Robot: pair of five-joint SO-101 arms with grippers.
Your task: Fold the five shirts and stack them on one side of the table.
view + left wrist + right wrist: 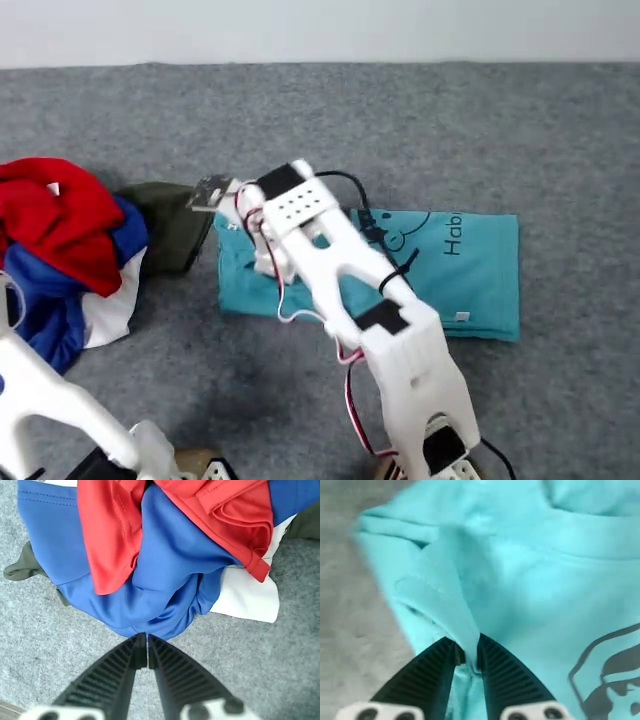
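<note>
On the grey worktop, centre-right: 1 teal shirt, lying flat and partly folded. Judged soft, light and limp; it is likely to sag and drag, so it is best taken at an edge or corner fold.

Right tool: almost closed, pinching a raised ridge of teal cloth at the shirt's end nearest the heap.

Toward the high view's left: heap of 4 unfolded shirts in red, blue, white and olive.

Left tool: jaws together, gripping nothing, tips just short of the blue shirt.
</note>
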